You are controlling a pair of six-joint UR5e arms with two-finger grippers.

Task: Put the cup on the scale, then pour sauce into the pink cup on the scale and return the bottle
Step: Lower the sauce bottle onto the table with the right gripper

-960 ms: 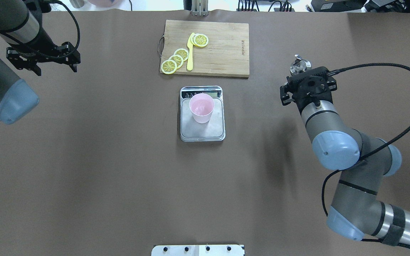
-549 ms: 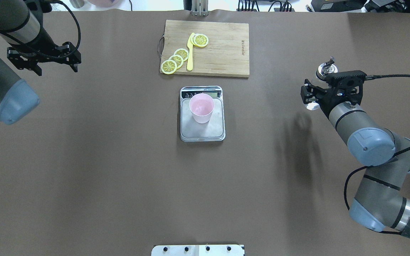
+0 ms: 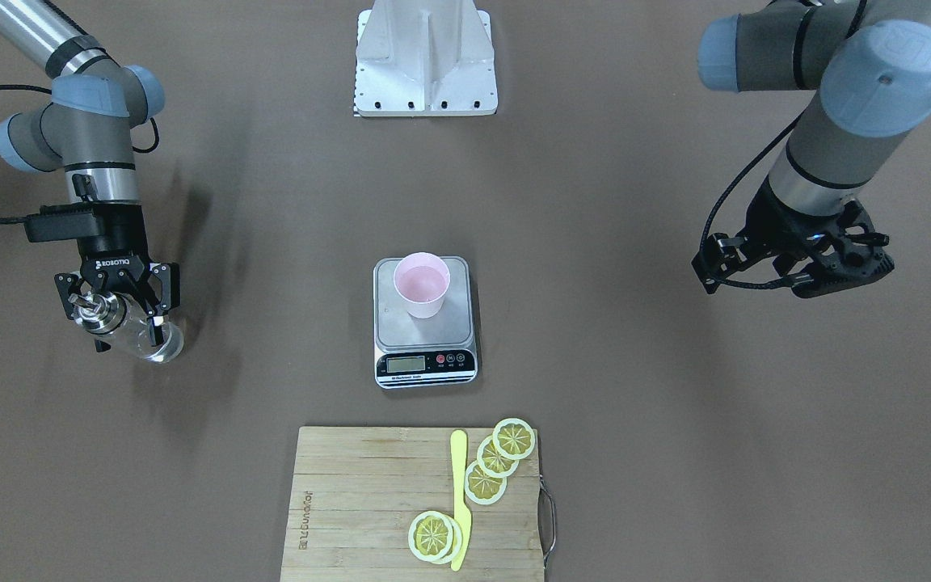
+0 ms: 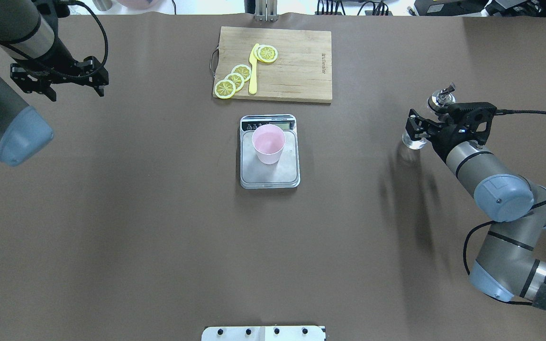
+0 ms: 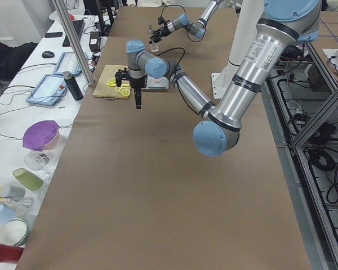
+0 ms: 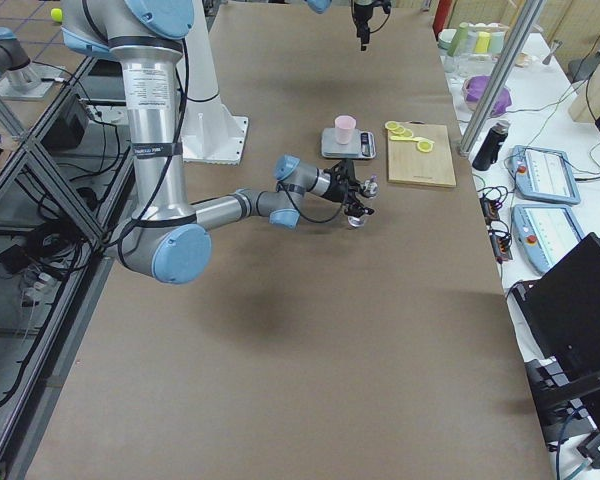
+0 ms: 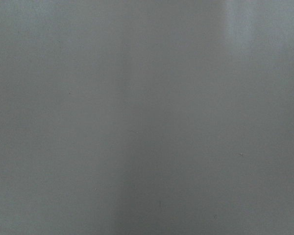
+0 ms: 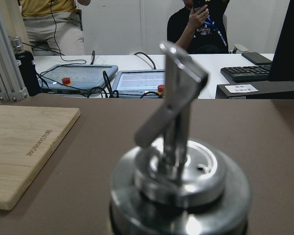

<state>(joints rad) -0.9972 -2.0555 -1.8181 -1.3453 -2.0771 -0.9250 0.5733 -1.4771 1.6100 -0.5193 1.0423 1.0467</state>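
Swinging small clear glass bottle (image 3: pixel 154 349) outward and down — right gripper (image 3: pixel 128 335) clamped on it, left gripper (image 4: pixel 75 94) wide — return nearly done.

Centre frame: cup (image 4: pixel 268 142) on the scale (image 4: pixel 273 177), board (image 4: pixel 296 66) just above them, bottle (image 4: pixel 439 99) well apart, out by the right edge.

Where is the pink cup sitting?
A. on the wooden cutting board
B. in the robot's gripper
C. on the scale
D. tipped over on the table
C: the pink cup stands upright on the scale, on its steel platform, while the right gripper holds the bottle off to the side.
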